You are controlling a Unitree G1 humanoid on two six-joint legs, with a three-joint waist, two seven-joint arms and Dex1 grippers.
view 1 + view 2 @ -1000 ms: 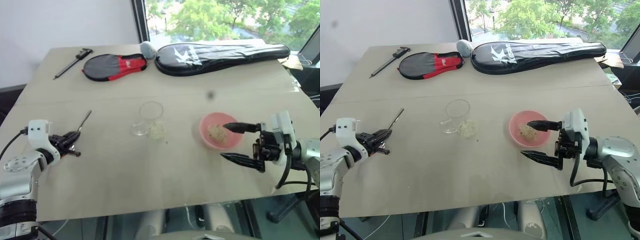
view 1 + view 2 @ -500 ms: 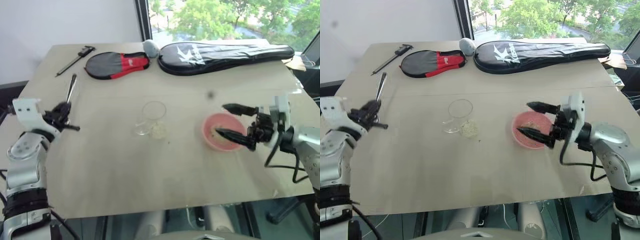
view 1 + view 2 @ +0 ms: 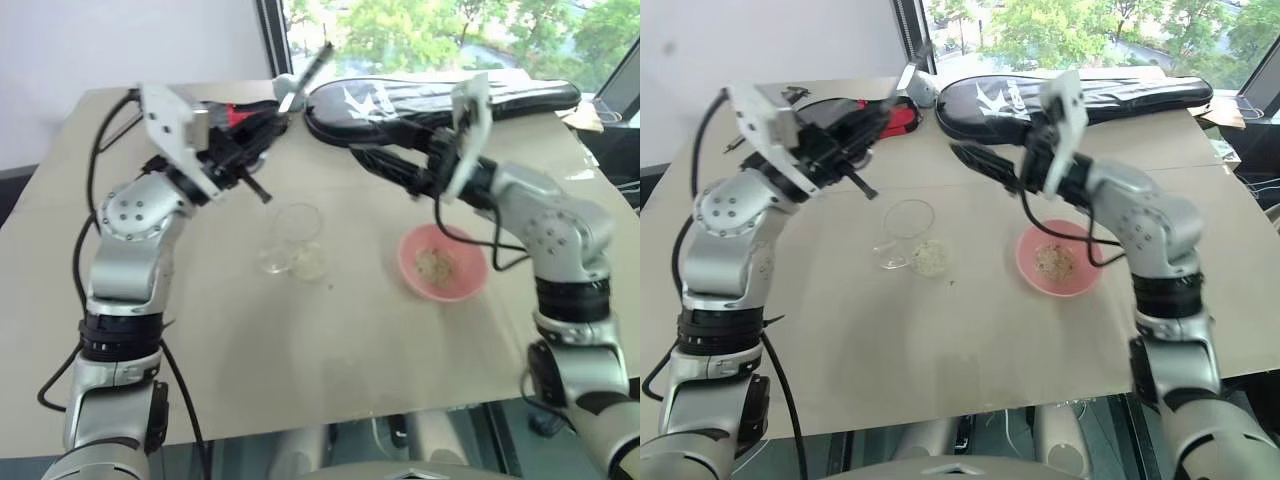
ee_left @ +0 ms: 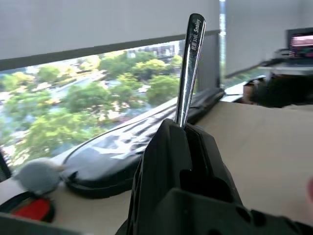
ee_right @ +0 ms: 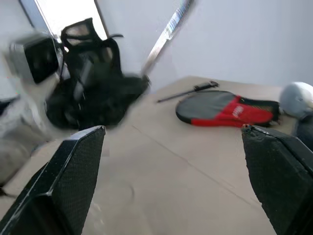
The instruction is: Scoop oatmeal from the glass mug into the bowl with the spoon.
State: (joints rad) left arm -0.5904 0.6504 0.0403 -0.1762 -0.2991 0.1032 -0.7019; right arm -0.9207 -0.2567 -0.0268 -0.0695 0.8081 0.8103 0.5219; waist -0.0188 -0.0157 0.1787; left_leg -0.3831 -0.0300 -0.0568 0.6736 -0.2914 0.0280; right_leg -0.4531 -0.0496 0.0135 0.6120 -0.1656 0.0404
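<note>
My left gripper [image 3: 258,130] is raised above the table, behind the glass mug [image 3: 300,226], and is shut on the spoon [image 3: 312,62]. The spoon's handle [image 4: 190,63] sticks up and out past the fingertips. The clear mug stands upright at mid-table, and a small heap of oatmeal [image 3: 311,263] lies inside it. The pink bowl [image 3: 470,283] to the right holds some oatmeal [image 3: 435,265]. My right gripper [image 5: 173,132] hovers above and behind the bowl, open wide and empty, pointing toward the left gripper.
A long black racket bag [image 3: 500,100] and a red-and-black cover [image 5: 225,110] lie along the table's far side, with a grey ball [image 5: 296,98] between them. A dark caliper [image 5: 188,92] lies near the far left corner. A window is behind the table.
Both arms have lifted and swung toward the middle. The left gripper carried the spoon from the table's left side up and rightward. The right gripper left the bowl, moving up and left, still open.
</note>
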